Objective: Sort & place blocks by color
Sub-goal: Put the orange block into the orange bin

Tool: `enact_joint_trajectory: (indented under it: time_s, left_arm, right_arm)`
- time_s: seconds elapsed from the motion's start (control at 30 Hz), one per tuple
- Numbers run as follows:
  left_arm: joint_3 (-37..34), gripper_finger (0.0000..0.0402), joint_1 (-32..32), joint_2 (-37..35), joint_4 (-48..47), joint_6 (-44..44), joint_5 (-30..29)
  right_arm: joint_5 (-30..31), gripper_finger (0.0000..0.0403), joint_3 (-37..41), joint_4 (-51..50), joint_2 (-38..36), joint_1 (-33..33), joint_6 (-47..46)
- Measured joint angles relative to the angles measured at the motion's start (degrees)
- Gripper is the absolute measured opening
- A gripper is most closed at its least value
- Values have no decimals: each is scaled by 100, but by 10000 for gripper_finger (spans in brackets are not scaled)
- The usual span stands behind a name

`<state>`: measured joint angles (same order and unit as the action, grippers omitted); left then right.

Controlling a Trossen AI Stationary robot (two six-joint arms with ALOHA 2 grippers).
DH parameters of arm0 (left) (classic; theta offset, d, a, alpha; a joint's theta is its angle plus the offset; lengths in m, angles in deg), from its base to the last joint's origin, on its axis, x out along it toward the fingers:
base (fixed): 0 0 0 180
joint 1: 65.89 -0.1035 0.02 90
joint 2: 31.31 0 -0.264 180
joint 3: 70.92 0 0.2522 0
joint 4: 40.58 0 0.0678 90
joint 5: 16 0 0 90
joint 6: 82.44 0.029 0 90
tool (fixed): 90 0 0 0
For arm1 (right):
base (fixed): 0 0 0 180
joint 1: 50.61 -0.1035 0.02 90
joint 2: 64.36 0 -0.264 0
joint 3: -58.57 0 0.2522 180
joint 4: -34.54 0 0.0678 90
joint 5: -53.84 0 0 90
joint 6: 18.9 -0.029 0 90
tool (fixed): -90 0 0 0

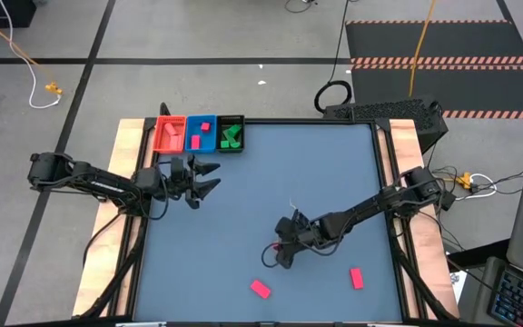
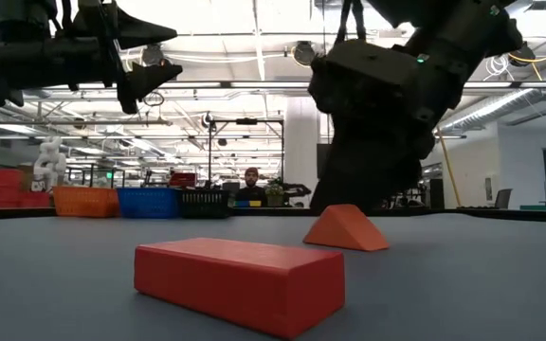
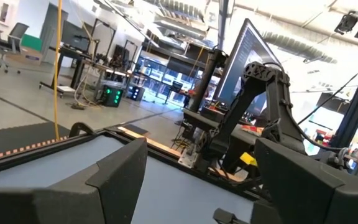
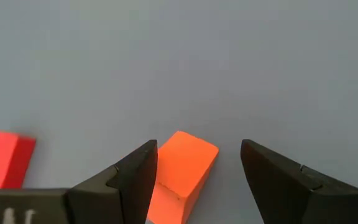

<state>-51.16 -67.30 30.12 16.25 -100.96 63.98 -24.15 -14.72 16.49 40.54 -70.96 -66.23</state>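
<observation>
Right gripper: right gripper (image 1: pixel 282 255) is low over the blue-grey table top (image 1: pixel 334 173), in the near middle part; its dark fingers (image 4: pixel 129 180) stand apart, holding nothing.
Orange block: small salmon-orange wedge-shaped block (image 4: pixel 182 167) lies on the table between the two fingers of the right gripper, closer to one finger; whether that finger touches it cannot be told.
Red bar blocks: one pink-red bar block (image 1: pixel 261 289) lies near the front edge of the table, near the right gripper; a second pink-red bar block (image 1: pixel 357 277) lies further to the right, apart from it.
Left gripper: left gripper (image 1: pixel 209 178) hangs above the table, near the trays at the far left corner; its fingers are wide open and empty.
Trays: small red tray (image 1: pixel 168 133), small blue tray (image 1: pixel 199 133) and small black tray (image 1: pixel 231 133) stand side by side at the far edge.
Sorted blocks: salmon-orange blocks are in the red tray, pink-red blocks (image 1: pixel 201 133) in the blue tray, green blocks (image 1: pixel 232 136) in the black tray.
</observation>
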Motion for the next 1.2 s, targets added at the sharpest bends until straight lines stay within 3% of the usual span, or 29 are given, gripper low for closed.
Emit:
enact_joint_trajectory:
  time_s: [0.27,0.4,0.7,0.9,1.03,1.2]
  left_arm:
    - [0,301,2,0,-26,-9,4]
    - [0,301,2,0,-114,-8,9]
    - [0,301,11,0,-286,-4,9]
    - [0,301,33,0,-286,-92,9]
    - [0,301,92,0,-280,-114,9]
    - [0,301,160,0,-273,-115,9]
  right_arm:
    - [461,226,-41,-526,-70,-68,1437]
    - [733,226,-379,-1384,-148,-37,1610]
    - [599,226,-1866,-2704,-277,-489,2076]
    - [573,228,-2029,-3548,-87,-826,2184]
    - [572,248,-2007,-3559,62,-854,2343]
    - [571,303,-1807,-3232,78,-675,2404]
